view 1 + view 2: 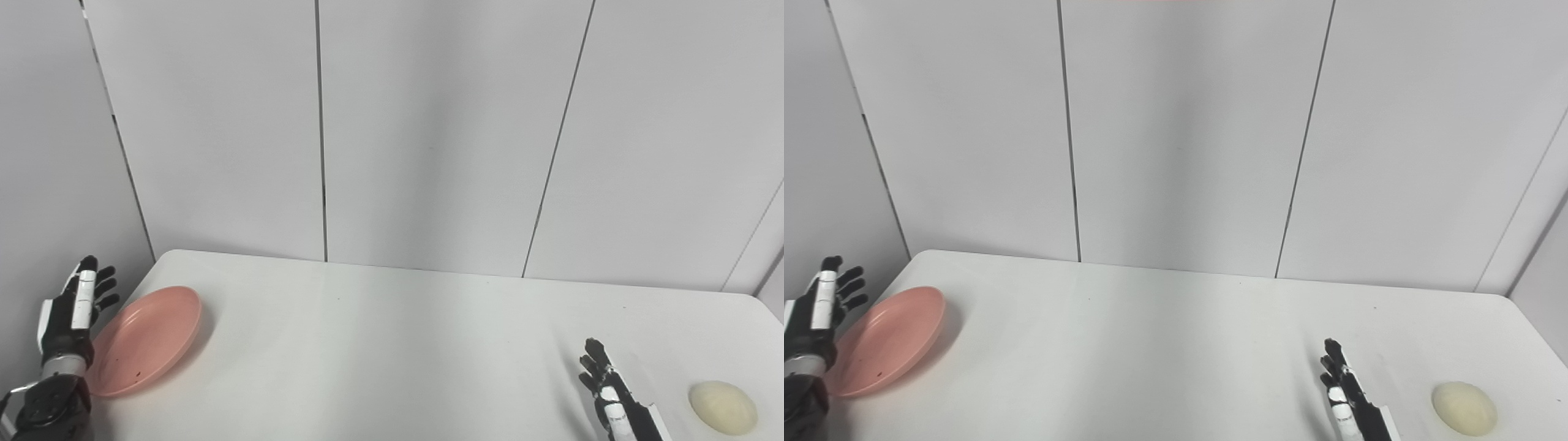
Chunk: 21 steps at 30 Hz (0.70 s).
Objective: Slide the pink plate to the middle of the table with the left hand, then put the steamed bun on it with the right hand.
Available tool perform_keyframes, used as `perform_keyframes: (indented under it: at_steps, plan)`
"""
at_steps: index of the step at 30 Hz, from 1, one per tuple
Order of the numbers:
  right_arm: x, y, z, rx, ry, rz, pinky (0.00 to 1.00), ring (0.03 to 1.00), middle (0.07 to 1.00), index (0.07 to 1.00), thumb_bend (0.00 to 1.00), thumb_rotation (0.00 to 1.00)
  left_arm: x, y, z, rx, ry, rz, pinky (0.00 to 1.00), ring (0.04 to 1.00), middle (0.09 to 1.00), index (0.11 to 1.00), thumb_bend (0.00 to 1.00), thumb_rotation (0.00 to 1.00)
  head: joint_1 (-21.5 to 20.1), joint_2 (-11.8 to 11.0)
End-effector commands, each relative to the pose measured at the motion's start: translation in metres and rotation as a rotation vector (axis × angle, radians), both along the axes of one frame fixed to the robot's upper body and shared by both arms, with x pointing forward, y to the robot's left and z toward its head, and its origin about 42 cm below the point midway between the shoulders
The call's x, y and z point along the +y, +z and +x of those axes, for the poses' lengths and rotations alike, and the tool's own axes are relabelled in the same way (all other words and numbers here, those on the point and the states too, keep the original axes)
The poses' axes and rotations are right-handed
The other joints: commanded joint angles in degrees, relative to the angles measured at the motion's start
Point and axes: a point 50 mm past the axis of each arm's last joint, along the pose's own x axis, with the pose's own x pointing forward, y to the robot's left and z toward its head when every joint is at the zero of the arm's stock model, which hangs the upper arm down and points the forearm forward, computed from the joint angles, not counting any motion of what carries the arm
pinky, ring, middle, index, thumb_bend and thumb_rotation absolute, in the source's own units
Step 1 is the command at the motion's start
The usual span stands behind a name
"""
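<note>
The round pink plastic plate sits at the left edge of the white table. The left hand, fingers spread, holds nothing beside it. The pale round steamed bun lies far right, near the empty, open-fingered right hand.

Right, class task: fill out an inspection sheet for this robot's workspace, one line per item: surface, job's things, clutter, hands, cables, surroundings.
Surface: white table, rounded far corners, looks clean.
Job's things: pink plate at the table's left edge, nothing on it but a few dark specks; steamed bun near the front right, resting on the table.
Clutter: nothing seen.
Hands: left hand open, fingers up, just left of the plate, contact unclear; right hand open, left of the bun, apart from it.
Cables: nothing seen.
Surroundings: grey wall panels with dark vertical seams behind the table.
</note>
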Motion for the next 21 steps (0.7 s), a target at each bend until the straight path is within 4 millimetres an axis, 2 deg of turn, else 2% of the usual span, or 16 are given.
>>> perform_keyframes:
  at_steps: [1, 9, 14, 17, 21]
  plan:
    - [0.001, -0.039, -0.024, 0.115, -0.021, 0.036, 0.98, 0.979, 0.989, 0.961, 0.53, 0.96, 0.011, 0.029, 0.009, -0.067, 0.005, 0.041, 0.84, 0.875, 0.845, 0.911, 0.99, 0.93, 0.03, -0.03]
    - [0.002, -0.04, -0.022, 0.113, -0.026, 0.026, 0.97, 0.974, 0.984, 0.954, 0.54, 0.96, 0.012, 0.037, 0.013, -0.098, 0.0, 0.023, 0.79, 0.836, 0.826, 0.872, 0.94, 0.92, -0.07, -0.12]
    - [0.003, -0.04, -0.022, 0.114, -0.029, 0.022, 0.96, 0.969, 0.98, 0.951, 0.53, 0.96, 0.015, 0.038, 0.012, -0.081, 0.01, 0.048, 0.79, 0.833, 0.827, 0.88, 0.92, 0.94, -0.27, -0.14]
    - [0.002, -0.04, -0.022, 0.115, -0.028, 0.021, 0.96, 0.966, 0.978, 0.95, 0.54, 0.96, 0.019, 0.033, 0.009, -0.052, 0.022, 0.063, 0.82, 0.86, 0.857, 0.901, 0.97, 0.95, -0.16, -0.11]
    - [0.0, -0.041, -0.022, 0.114, -0.025, 0.024, 0.97, 0.976, 0.988, 0.958, 0.54, 0.96, 0.025, 0.024, 0.003, -0.017, 0.053, 0.064, 0.8, 0.856, 0.834, 0.9, 1.0, 0.94, -0.11, -0.18]
